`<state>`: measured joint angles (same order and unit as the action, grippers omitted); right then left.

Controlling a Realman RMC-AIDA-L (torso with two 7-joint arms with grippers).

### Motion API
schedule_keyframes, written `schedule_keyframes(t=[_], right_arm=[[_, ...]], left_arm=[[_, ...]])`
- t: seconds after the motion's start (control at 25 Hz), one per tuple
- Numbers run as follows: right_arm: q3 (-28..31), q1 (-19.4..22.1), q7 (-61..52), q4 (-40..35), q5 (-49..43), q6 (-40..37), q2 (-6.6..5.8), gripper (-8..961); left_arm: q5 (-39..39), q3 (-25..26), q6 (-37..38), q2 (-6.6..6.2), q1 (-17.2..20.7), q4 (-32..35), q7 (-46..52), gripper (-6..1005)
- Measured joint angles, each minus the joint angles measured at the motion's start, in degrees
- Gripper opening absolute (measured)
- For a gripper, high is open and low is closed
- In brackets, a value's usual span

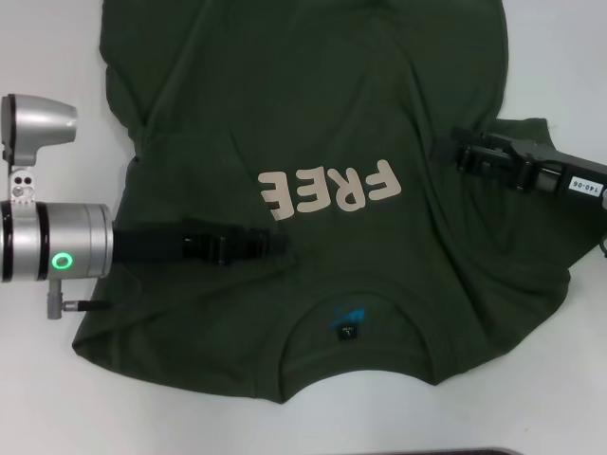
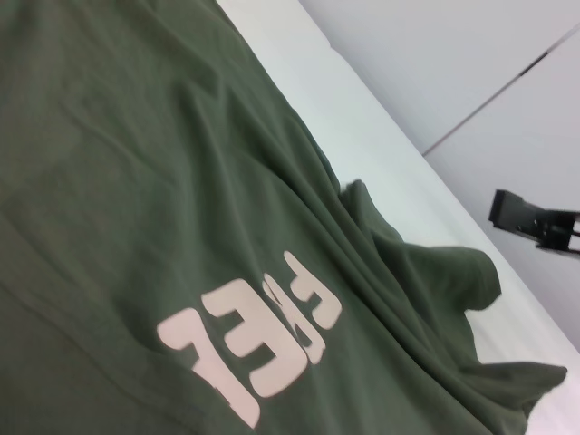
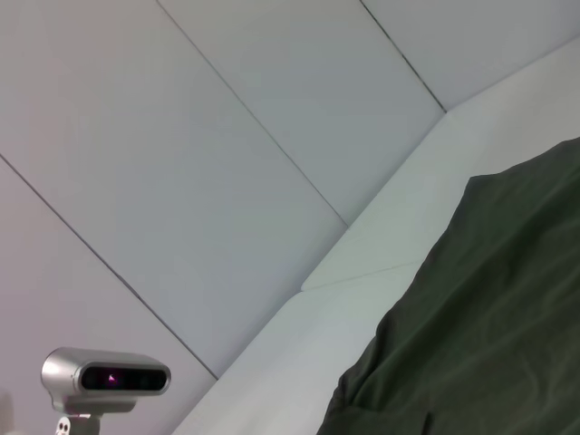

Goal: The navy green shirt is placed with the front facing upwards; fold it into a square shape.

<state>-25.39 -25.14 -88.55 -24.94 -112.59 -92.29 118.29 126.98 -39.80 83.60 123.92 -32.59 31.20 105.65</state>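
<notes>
In the head view, the navy green shirt [image 1: 313, 190] lay spread front-up on the white table [image 1: 57, 408], filling most of the picture, with its collar at 6 o'clock and the pale "FREE" print [image 1: 330, 190] near the centre, reading upside down. A small black-and-blue neck label [image 1: 347, 320] sat just inside the collar. The left gripper [image 1: 270, 245] reached in from 9 o'clock, low over the cloth just below the print; I could not tell whether its fingers were parted or whether they had any cloth. The right gripper [image 1: 465, 152] came in from 3 o'clock above the shirt's edge by the sleeve; it was empty, but its opening could not be made out either.

In the left wrist view, the shirt [image 2: 136, 181] covered most of the picture, wrinkled, with the print [image 2: 254, 340] plain on it and a sleeve [image 2: 453, 281] bunched toward the table edge. The right gripper [image 2: 535, 222] showed far off against the pale wall [image 2: 435, 54].

In the right wrist view, a dark green edge of the shirt [image 3: 489, 335] lay on the table [image 3: 362, 308], and the left arm's silver wrist camera [image 3: 106, 378] stood before the panelled wall [image 3: 181, 136].
</notes>
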Motion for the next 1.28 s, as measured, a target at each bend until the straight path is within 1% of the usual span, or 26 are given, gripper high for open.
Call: schedule_keyframes(t=[0.08, 0.16, 0.2, 0.28, 0.32, 0.36, 0.48, 0.56, 0.6, 0.72, 0.8, 0.88, 1.04, 1.12, 1.28], right_arm=[[0.1, 0.1, 0.0, 0.0, 0.0, -0.2, -0.11, 905], [0.8, 0.3, -0.1, 0.0, 0.0, -0.5, -0.59, 906], [0.8, 0.3, -0.1, 0.0, 0.0, -0.5, -0.59, 906], [1.4, 0.6, -0.7, -0.1, 0.0, -0.7, -1.08, 907], [1.6, 0.8, -1.3, -0.1, 0.0, -1.0, -1.51, 907], [1.6, 1.0, -2.0, -0.2, 0.0, -1.3, -1.97, 907], [1.8, 1.9, -4.3, -1.2, 0.0, -2.7, -3.57, 908], [2.8, 3.0, -6.9, -4.0, 0.0, -4.4, -4.50, 909], [2.8, 3.0, -6.9, -4.0, 0.0, -4.4, -4.50, 909], [4.8, 3.9, -10.0, -7.9, 0.0, -5.8, -4.70, 910], [5.3, 4.6, -13.5, -10.9, -0.3, -5.9, -4.93, 910], [5.2, 5.2, -17.0, -13.2, -0.6, -5.9, -5.46, 911], [5.4, 6.0, -22.9, -15.8, -2.2, -6.0, -7.21, 912], [5.6, 6.1, -25.4, -16.8, -4.1, -6.0, -7.83, 911], [6.1, 6.1, -29.3, -18.7, -9.3, -4.5, -8.41, 907]], left_arm=[[-0.6, 0.8, 0.3, -0.06, 0.2, 0.6, -0.4, 280], [-2.7, 1.8, 0.6, -0.30, 0.6, 1.1, -1.6, 322], [-4.4, 2.6, 1.0, -0.39, 0.9, 1.3, -2.9, 343], [-7.8, 4.6, 1.8, -0.50, 1.5, 1.7, -5.9, 385], [-9.1, 5.5, 2.2, -0.50, 1.9, 1.8, -7.1, 426], [-12.0, 7.4, 3.2, -0.57, 2.6, 1.8, -9.5, 467], [-13.8, 8.5, 4.2, -0.83, 3.0, 1.9, -10.2, 590], [-15.3, 9.4, 5.3, -1.17, 3.3, 1.9, -10.5, 624], [-16.0, 9.7, 6.0, -1.30, 3.5, 1.9, -10.7, 640], [-17.1, 10.2, 6.6, -1.51, 4.0, 1.9, -11.2, 691], [-17.6, 10.4, 6.6, -1.52, 4.2, 1.9, -11.6, 859], [-17.9, 10.5, 6.5, -1.52, 4.4, 1.9, -11.9, 869], [-18.0, 10.6, 6.5, -1.50, 4.5, 1.9, -12.0, 888], [-18.1, 10.7, 6.7, -1.57, 4.5, 1.9, -12.0, 898], [-18.1, 10.7, 6.5, -1.84, 4.5, 2.1, -12.3, 912]])
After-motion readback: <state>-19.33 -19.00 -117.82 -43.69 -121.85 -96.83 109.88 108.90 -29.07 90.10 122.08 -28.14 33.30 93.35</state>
